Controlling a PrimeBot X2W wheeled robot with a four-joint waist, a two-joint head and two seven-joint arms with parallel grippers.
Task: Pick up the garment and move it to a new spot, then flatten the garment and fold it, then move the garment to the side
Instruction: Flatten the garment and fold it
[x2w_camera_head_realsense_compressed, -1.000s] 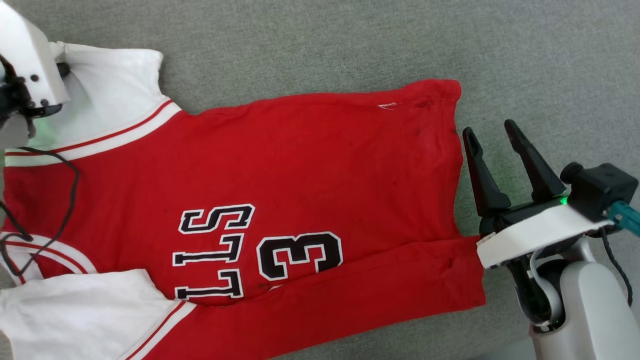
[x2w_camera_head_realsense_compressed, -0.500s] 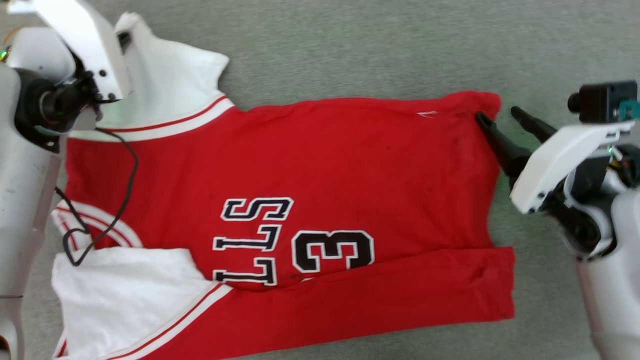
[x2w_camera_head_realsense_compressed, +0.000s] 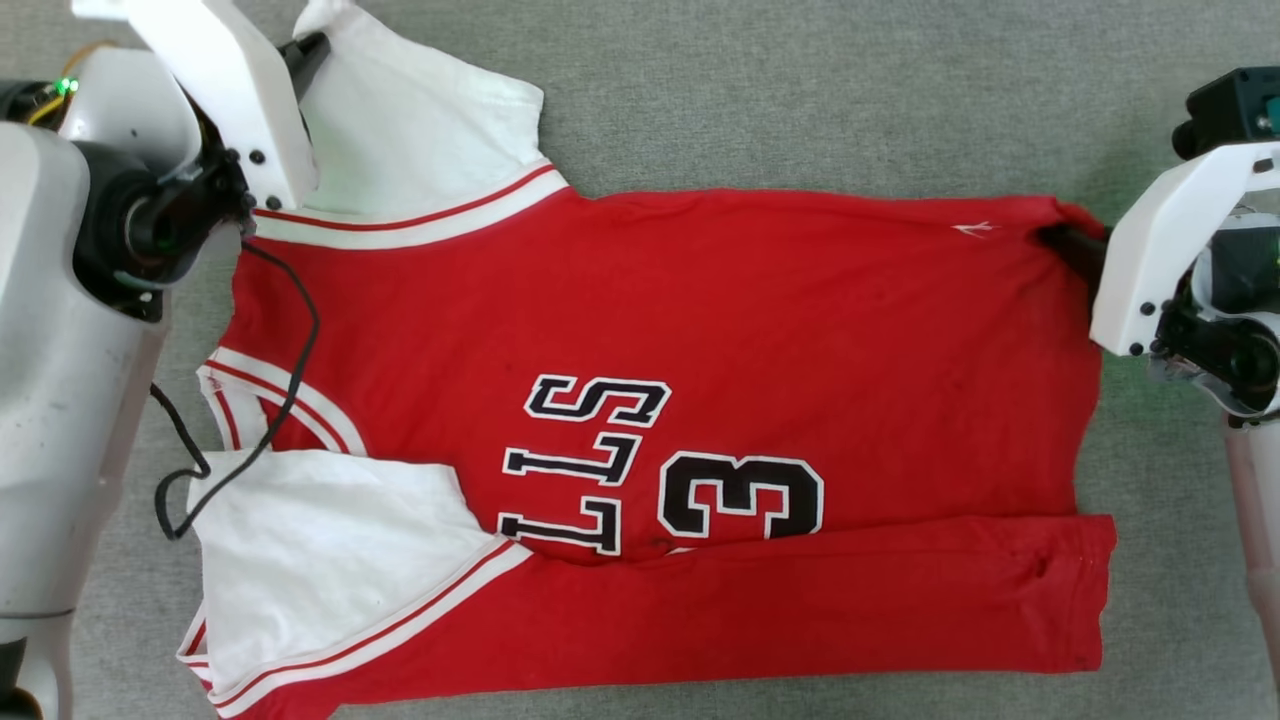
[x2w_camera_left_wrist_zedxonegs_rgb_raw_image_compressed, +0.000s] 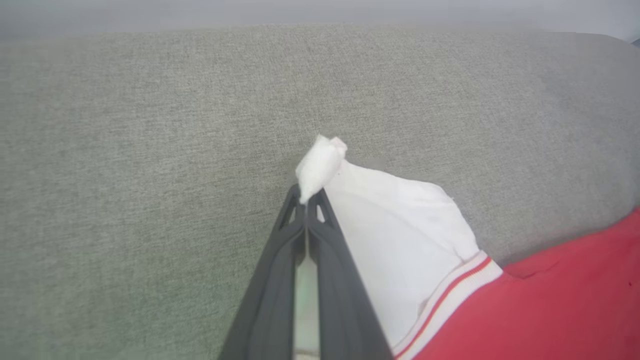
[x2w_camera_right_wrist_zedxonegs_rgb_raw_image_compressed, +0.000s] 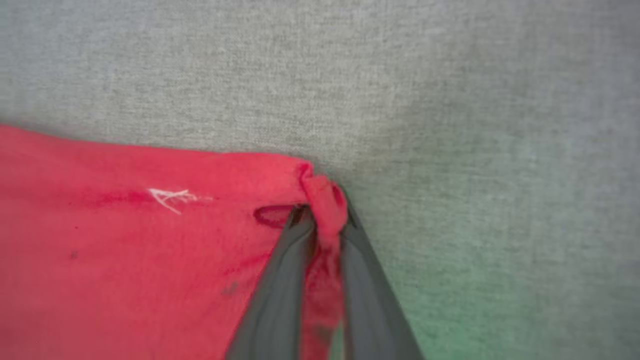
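Left claw (x2w_camera_left_wrist_zedxonegs_rgb_raw_image_compressed: 306, 201) first: fingers pressed flat together, pinching the very tip of the white sleeve (x2w_camera_left_wrist_zedxonegs_rgb_raw_image_compressed: 400, 235), with a little tuft of cloth poking out past them. Across on the right, the right claw (x2w_camera_right_wrist_zedxonegs_rgb_raw_image_compressed: 325, 222) has the far right corner of the hem bunched between its fingers. Red cloth runs down the gap, so that's a grip, not an open hand.

Two grips, one at each end of the far edge, and I'd say that's deliberate: hold both ends and the whole side comes up together instead of sagging in the middle.

Out from there, the shirt (x2w_camera_head_realsense_compressed: 760, 330) lies spread on the grey bench (x2w_camera_head_realsense_compressed: 800, 90), neck to the left, hem to the right, the number (x2w_camera_head_realsense_compressed: 740, 495) facing up and sideways. Along the near side a long red strip (x2w_camera_head_realsense_compressed: 800, 600) is already turned over the body, and the near sleeve (x2w_camera_head_realsense_compressed: 330, 540) lies flat beside it.

So this looks like the fold's second half: far edge about to be brought toward the near one. That sleeve pinch is thin and could slip.
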